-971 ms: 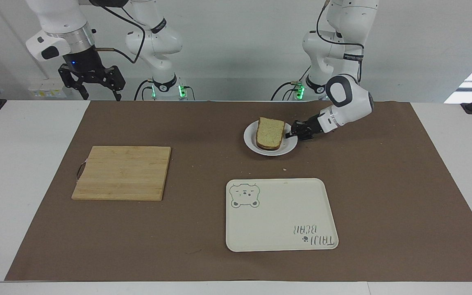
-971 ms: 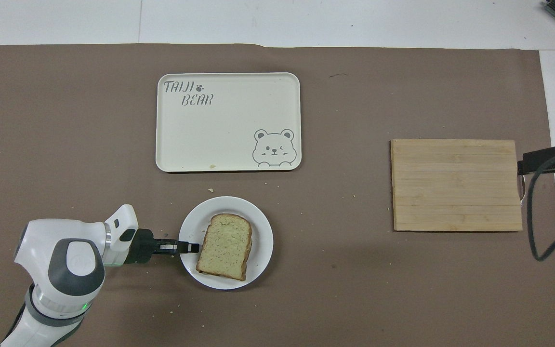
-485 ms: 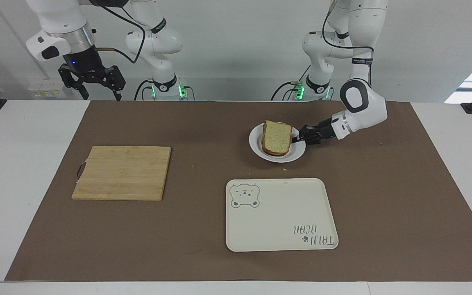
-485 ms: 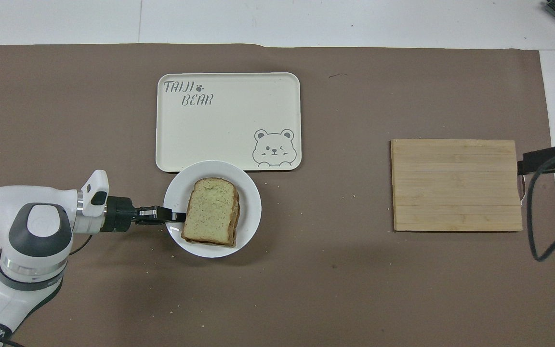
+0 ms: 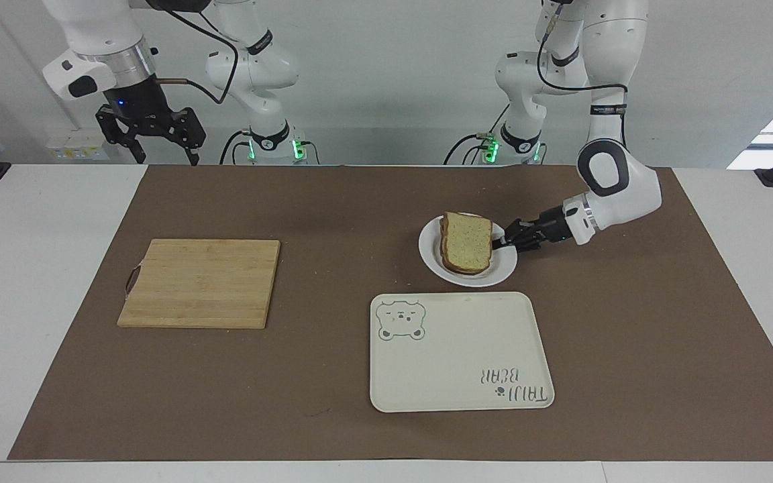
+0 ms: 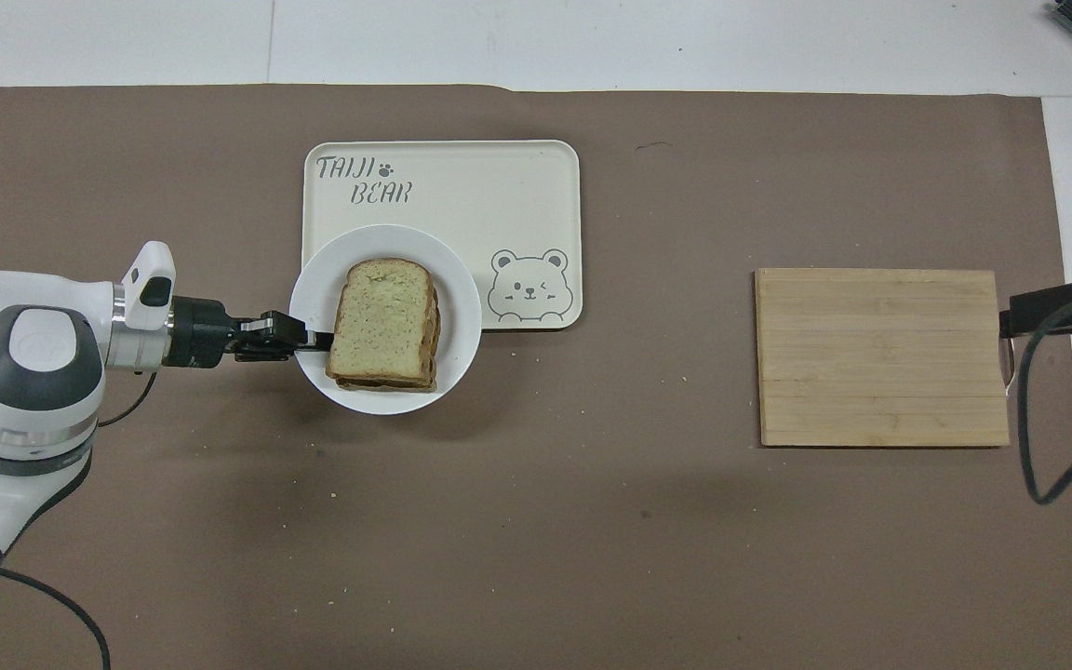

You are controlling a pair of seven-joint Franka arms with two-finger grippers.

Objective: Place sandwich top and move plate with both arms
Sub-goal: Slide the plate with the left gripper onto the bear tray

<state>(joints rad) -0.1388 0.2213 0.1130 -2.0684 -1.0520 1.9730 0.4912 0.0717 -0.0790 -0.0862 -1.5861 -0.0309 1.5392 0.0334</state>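
The left hand [image 5: 506, 241] is clenched on the rim of the plate [image 5: 504, 270], holding it raised over the edge of the cream tray [image 5: 460, 376] nearest the robots. The sandwich top [image 5: 468, 241] lies on the stack on that plate. The right hand [image 5: 151, 134] waits released, high above the worktop's [image 5: 44, 268] right-arm end, near the cutting board [image 5: 200, 282].

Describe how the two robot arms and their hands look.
Both arms are glossy white with rounded joints and dark grey joint caps. The left arm has black cabling along it and a black hand. The right arm has a silver wrist ring, a black cable and a black hand.
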